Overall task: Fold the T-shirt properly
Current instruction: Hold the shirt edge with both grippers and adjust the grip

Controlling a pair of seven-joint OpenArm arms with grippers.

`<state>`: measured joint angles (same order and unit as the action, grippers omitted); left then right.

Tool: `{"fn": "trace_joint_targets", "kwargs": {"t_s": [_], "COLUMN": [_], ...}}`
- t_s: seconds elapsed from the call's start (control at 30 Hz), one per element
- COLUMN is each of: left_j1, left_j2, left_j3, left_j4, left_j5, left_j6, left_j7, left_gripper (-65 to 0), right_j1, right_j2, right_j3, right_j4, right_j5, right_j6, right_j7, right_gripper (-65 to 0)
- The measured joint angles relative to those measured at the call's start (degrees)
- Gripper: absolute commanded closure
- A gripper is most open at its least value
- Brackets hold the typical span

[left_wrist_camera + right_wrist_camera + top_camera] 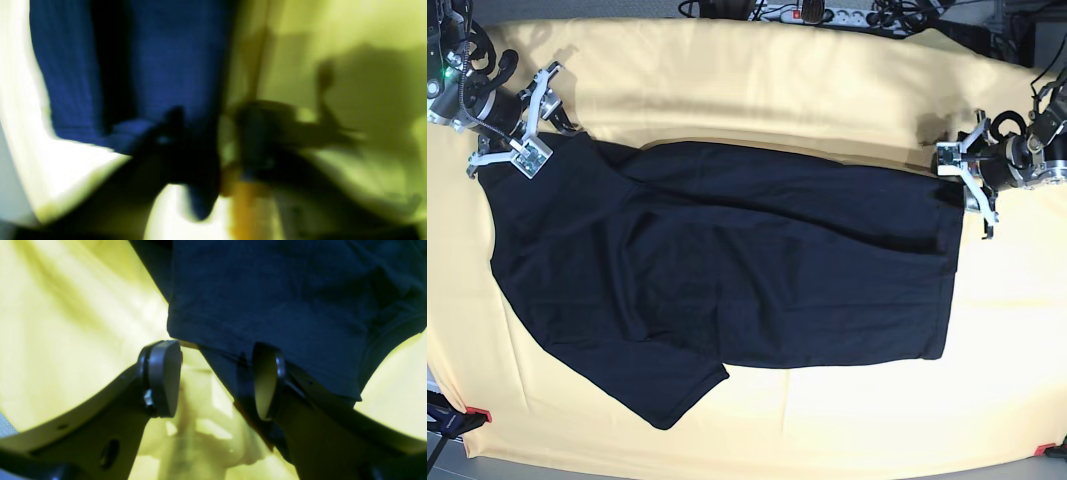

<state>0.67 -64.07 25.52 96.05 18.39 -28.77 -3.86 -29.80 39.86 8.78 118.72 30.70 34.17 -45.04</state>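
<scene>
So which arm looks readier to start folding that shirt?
Probably the left arm. Its pincer is closing, while the right one is open with the shirt edge lying between the pads. The left pincer is at the opposite edge, but its own view is too blurred to show a hold.

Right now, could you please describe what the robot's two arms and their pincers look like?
The right pincer has dark arms ending in rounded grey pads. From the base view, both it and the left pincer carry white bracket frames on black-and-silver wrists with black cables; a green light glows by the right arm.
</scene>
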Motion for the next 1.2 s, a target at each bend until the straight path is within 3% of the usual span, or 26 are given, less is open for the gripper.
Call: {"fn": "trace_joint_targets", "kwargs": {"t_s": [0.03, 0.13, 0.37, 0.57, 0.8, 0.9, 0.97, 1.1, 1.2], "left_j1": [0.2, 0.26, 0.26, -2.97, -4.48, -4.48, -4.5, -4.48, -4.66], "left_j2": [0.0, 0.0, -0.55, -0.68, -0.63, -0.5, -0.5, -0.48, -0.5], "left_j3": [0.17, 0.2, 0.42, 0.72, 0.7, 0.7, 0.7, 0.7, 0.61], "left_j4": [0.0, 0.02, 2.69, 3.41, 3.72, 3.72, 3.72, 3.72, 3.74], "left_j5": [-0.09, -0.15, 1.14, 1.05, -0.59, -1.42, -1.42, -1.4, -1.42], "left_j6": [-0.09, 0.28, 4.57, 3.69, 1.9, 1.53, 1.68, 1.77, 2.16], "left_j7": [0.33, 0.46, 2.4, 2.84, 3.3, 3.39, 3.32, 3.32, 3.3], "left_gripper": [0.0, 0.0, 0.0, 0.0, -26.3, -30.3, -27.9, -2.2, 0.0], "right_j1": [0.0, -0.02, -0.02, -0.02, -0.02, -0.02, -0.02, -0.02, -0.02], "right_j2": [0.0, -0.02, -0.02, 0.0, 0.0, -0.02, -0.02, 0.0, -0.02], "right_j3": [0.0, 0.0, 0.0, 0.0, 0.0, 0.0, 0.0, 0.0, 0.0], "right_j4": [0.0, 0.0, 0.0, 0.0, 0.0, 0.0, 0.0, 0.0, 0.0], "right_j5": [0.02, 0.0, -0.02, 0.0, 0.0, 0.0, 0.0, 0.0, 0.0], "right_j6": [-0.02, -0.07, -0.07, -0.07, -0.07, -0.07, -0.07, -0.74, -0.94], "right_j7": [0.0, -0.02, -0.04, -0.02, -0.02, -0.02, -0.02, -0.02, -0.02], "right_gripper": [-36.0, -36.0, -36.0, -36.0, -36.0, -36.0, -36.0, -36.0, -36.0]}}
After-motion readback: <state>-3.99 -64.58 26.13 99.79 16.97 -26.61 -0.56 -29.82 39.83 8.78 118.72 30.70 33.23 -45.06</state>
